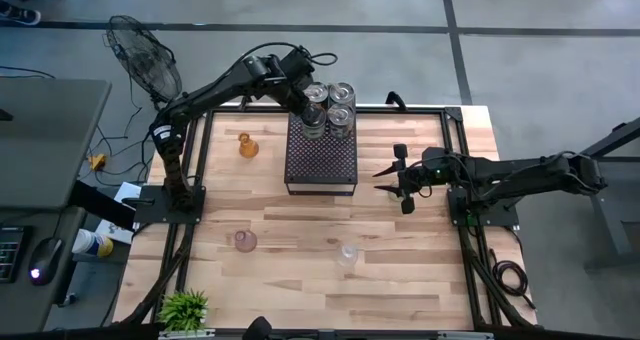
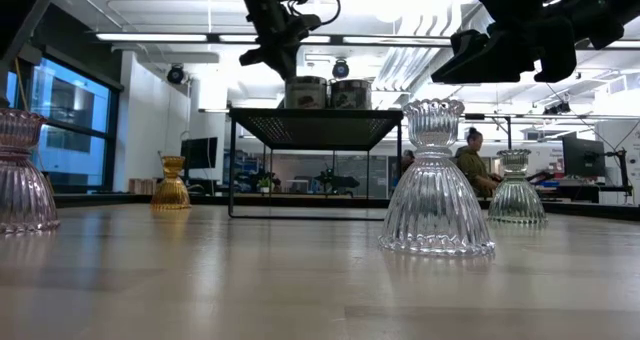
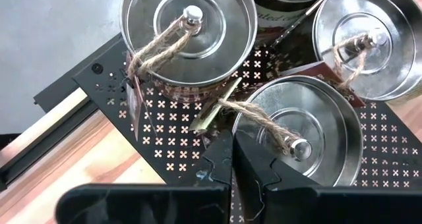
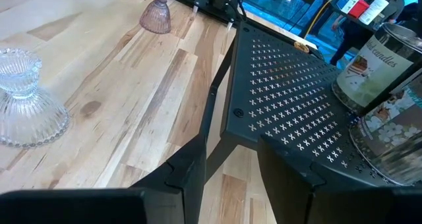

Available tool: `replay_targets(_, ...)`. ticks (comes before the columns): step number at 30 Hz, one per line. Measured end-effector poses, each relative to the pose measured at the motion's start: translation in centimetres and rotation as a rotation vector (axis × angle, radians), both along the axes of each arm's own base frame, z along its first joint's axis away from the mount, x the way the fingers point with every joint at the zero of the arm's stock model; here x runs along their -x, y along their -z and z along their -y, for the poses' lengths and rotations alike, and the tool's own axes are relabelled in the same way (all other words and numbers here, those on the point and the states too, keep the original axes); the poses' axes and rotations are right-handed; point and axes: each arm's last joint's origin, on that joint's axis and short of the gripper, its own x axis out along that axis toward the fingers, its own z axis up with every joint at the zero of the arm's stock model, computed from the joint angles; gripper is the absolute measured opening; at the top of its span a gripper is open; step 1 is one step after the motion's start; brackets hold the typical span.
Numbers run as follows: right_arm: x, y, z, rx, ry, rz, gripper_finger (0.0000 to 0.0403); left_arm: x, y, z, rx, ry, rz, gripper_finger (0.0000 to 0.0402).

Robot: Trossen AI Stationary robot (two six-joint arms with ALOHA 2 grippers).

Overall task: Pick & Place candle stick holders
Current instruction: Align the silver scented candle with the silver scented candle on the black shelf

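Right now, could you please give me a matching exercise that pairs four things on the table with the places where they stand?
Things:
1. amber holder
2. pink holder
3. metal tins
4. green plant

Places:
A. on one end of the black tray
B. at a corner of the table
C. on bare wood, close beside the tray
D. on bare wood, away from the tray, level with the clear holder

Pairs: 1-C, 2-D, 3-A, 4-B
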Motion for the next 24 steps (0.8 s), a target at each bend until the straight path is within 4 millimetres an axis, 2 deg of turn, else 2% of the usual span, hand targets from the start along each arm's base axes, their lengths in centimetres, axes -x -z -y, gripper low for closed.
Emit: replay_targets(24, 0.03, 0.07, 0.0, -0.001, 0.0, -0.007, 0.0129, -0.5, 0.65, -0.29, 0.005, -0.005, -0.013, 0.0006)
